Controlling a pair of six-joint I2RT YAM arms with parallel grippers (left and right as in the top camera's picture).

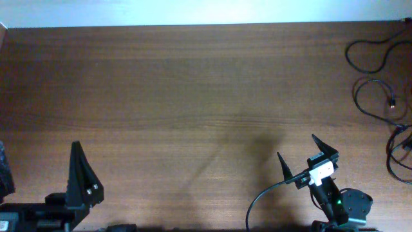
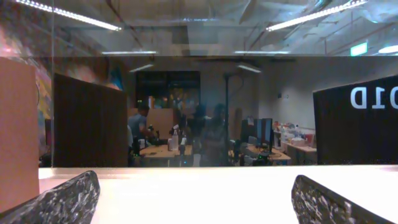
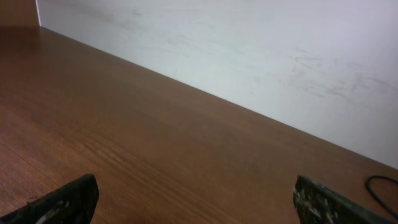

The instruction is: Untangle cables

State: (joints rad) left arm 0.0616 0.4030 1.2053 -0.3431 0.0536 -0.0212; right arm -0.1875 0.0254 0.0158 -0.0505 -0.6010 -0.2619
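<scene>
Thin black cables lie loosely looped along the far right edge of the wooden table, from the back corner down to mid-right. A small bit of one cable shows at the right edge of the right wrist view. My right gripper is open and empty near the front right, well left of and in front of the cables; its fingertips frame bare wood in its wrist view. My left gripper sits at the front left, far from the cables; its wrist view shows wide-apart fingers holding nothing.
A thick black lead runs from the right arm to the front edge. A white wall borders the table's back edge. The left wrist view looks level across the table into a room beyond.
</scene>
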